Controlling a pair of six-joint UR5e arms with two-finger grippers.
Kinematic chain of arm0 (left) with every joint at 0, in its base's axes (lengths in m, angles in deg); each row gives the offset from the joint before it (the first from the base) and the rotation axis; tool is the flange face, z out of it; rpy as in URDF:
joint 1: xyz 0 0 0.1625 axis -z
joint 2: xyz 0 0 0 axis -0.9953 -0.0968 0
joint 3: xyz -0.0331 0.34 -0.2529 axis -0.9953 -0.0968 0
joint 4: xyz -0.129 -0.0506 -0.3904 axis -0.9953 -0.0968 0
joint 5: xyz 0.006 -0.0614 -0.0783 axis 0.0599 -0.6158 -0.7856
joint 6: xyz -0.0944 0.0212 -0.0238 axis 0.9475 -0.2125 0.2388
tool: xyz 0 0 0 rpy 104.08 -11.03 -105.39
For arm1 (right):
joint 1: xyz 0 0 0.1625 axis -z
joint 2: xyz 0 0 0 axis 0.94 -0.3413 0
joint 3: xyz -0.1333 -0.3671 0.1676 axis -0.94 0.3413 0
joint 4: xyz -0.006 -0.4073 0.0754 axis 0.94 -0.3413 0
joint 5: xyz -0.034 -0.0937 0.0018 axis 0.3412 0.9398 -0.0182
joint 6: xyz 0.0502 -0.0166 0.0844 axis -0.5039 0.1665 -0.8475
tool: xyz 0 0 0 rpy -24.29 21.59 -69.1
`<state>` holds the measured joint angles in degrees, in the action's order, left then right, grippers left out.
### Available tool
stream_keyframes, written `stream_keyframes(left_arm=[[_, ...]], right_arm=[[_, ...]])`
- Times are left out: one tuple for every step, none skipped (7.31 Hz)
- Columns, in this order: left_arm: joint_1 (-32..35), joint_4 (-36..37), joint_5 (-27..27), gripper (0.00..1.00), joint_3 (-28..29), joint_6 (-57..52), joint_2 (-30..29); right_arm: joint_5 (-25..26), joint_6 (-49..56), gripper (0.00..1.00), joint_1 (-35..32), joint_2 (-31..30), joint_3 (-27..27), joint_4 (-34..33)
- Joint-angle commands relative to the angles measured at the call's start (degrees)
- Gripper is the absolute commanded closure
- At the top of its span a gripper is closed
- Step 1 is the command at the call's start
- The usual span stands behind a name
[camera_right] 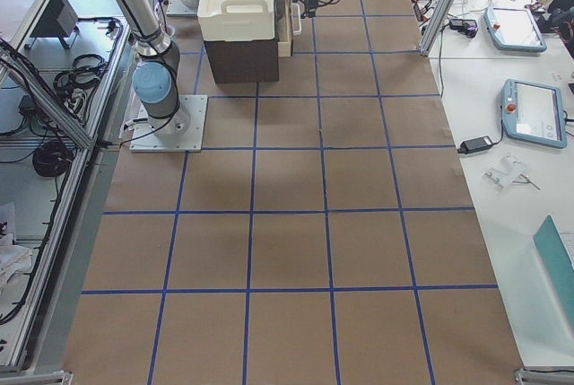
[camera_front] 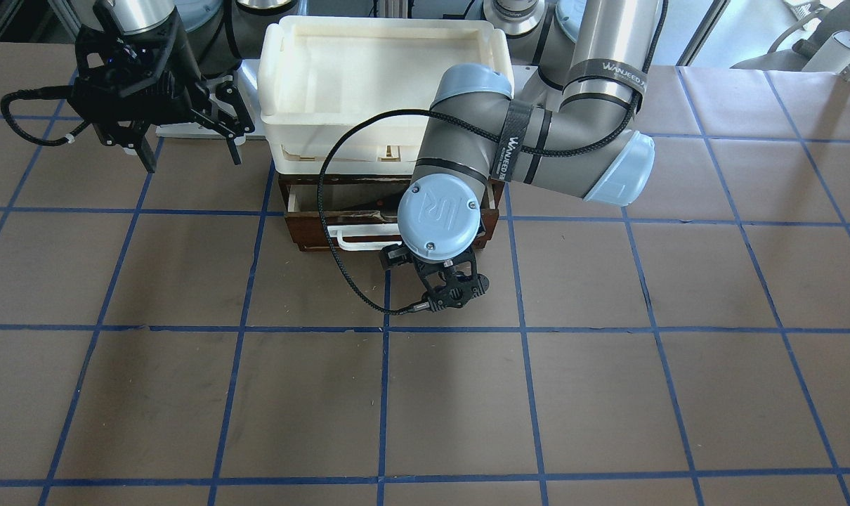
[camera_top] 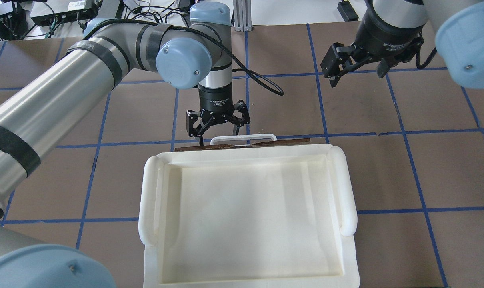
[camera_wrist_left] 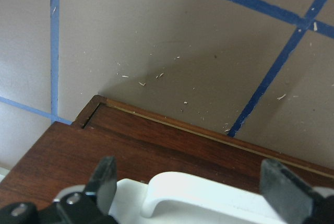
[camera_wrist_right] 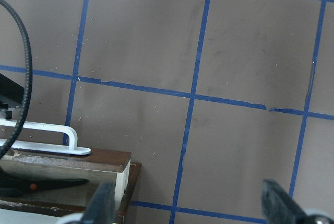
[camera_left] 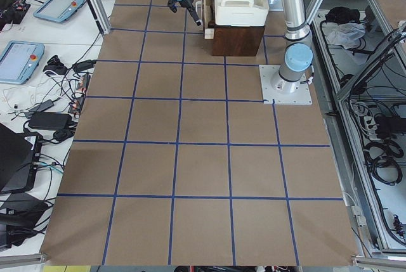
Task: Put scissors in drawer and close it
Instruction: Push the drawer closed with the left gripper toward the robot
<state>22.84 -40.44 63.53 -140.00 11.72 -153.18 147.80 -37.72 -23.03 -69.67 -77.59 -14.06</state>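
Drawer (camera_front: 311, 236): dark brown wood, pale plywood inside, wide white bar handle (camera_front: 365, 245) on the front. It is partly pulled out and open, and sits on the surface (camera_front: 186, 393) under the stacked white trays (camera_front: 341, 133). Scissors (camera_wrist_right: 49, 184): small, with slim dark blades and an orange-red spot. They lie flat inside the drawer, just behind its front wall, blades running along it.

Stacked white plastic trays (camera_top: 348, 192) sit just behind and above the jaws of the left gripper (camera_top: 219, 132); the top tray is a shallow open basin. A brown table (camera_top: 386, 172) crossed by a grid of blue tape (camera_top: 426, 131) spreads beneath both sets of jaws. Two tablet-like screens (camera_left: 60, 6) lie on a side bench, well apart from the jaws.
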Motion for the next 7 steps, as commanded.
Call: stream_keyframes(left_arm=[[0.72, -0.41, -0.02, 0.0, -0.59, 0.55, 0.04], [0.82, -0.41, 0.16, 0.0, -1.38, 0.73, -0.05], [0.82, -0.5, 0.16, 0.0, -1.82, 0.73, 0.3], [0.82, -1.8, 0.25, 0.0, -1.74, 0.73, 0.39], [0.82, -3.38, 0.33, 0.0, -1.74, 0.73, 0.3], [0.82, -4.62, 0.34, 0.0, -1.82, 0.81, 0.21], [0.82, -5.67, 0.42, 0.0, -1.74, 0.99, 0.3]], right_arm=[[-0.01, -0.01, 0.0, 0.0, 0.0, 0.0, -0.02], [-0.01, -0.01, 0.0, 0.0, 0.0, 0.0, -0.02], [-0.01, -0.01, 0.0, 0.0, 0.0, 0.0, -0.02], [-0.1, -0.01, 0.0, 0.0, 0.0, 0.0, -0.02], [-0.01, -0.01, 0.0, 0.0, 0.0, 0.0, -0.02], [-0.01, 0.08, 0.0, 0.0, 0.09, 0.0, 0.07], [0.16, 0.08, 0.0, 0.0, 0.0, 0.0, -0.02]])
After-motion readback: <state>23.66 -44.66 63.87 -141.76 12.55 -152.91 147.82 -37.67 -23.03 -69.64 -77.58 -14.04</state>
